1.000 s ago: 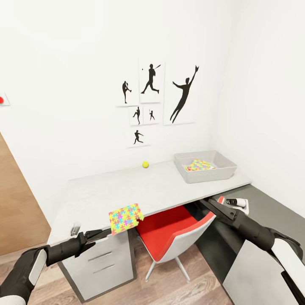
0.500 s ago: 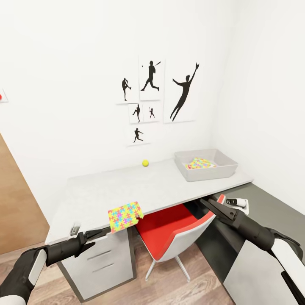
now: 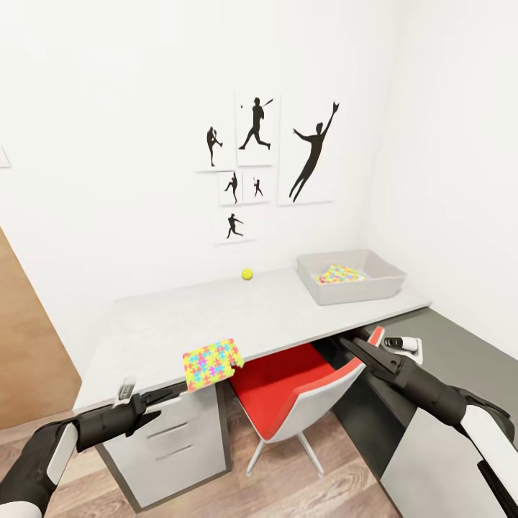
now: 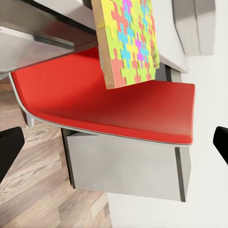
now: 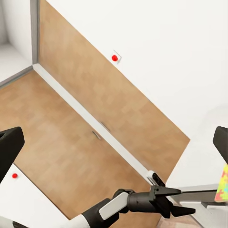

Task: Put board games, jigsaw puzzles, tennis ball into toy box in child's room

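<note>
Overhanging the smooth pale table (image 3: pixel 273 316), a flat interlocking jigsaw puzzle (image 3: pixel 211 362); both black claws wide, empty.

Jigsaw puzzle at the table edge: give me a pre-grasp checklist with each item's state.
1. Left hand open: ok, fingers spread.
2. Left hand aligned with jigsaw puzzle: not ok, it sits below and short of the overhanging edge.
3. Puzzle graspable: ok, one edge hangs over the table rim.
4. Toy box has room: ok, one puzzle inside.
5. Right hand free: ok, open.
6. Tennis ball out of the way: ok, near the wall.
</note>
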Tool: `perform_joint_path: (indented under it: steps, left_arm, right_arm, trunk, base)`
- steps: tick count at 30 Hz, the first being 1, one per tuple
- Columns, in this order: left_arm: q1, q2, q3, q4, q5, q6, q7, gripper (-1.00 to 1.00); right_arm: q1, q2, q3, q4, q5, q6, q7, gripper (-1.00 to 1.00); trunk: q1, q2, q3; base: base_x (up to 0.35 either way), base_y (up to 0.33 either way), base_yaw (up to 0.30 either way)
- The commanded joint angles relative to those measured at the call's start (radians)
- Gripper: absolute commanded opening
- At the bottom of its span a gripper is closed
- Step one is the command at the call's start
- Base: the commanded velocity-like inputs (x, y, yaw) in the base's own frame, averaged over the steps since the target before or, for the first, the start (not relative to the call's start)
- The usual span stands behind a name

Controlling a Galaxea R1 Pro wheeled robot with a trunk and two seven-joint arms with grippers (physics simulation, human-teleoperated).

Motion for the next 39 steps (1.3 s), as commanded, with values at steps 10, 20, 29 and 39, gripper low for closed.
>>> perform_joint_path:
  steps: [10,20,29,39]
  left_arm:
    - [-0.001,0.002,0.002,-0.005,0.0,0.022,-0.021,1.0]
    - [-0.002,0.026,0.001,-0.009,-0.004,0.053,-0.172,1.0]
    - [-0.001,0.039,0.001,-0.009,-0.007,0.048,-0.213,1.0]
    - [-0.001,0.044,0.001,-0.009,-0.007,0.046,-0.219,1.0]
  right_arm:
    - [-0.001,-0.002,-0.002,0.0,-0.009,0.009,0.002,1.0]
    - [-0.001,-0.003,-0.02,0.0,-0.009,0.014,0.008,1.0]
    - [0.0,-0.002,-0.022,0.0,-0.009,0.015,0.008,1.0]
    - [0.0,-0.002,-0.022,0.0,-0.009,0.015,0.008,1.0]
  trunk:
    - [0.035,-0.064,-0.029]
    - [0.035,-0.064,-0.029]
    - [0.035,-0.064,-0.029]
    - [0.035,-0.064,-0.029]
  base:
    - [0.0,0.0,0.0]
    - [0.0,0.0,0.0]
    - [0.011,-0.029,0.0]
    - [0.028,-0.086,0.0]
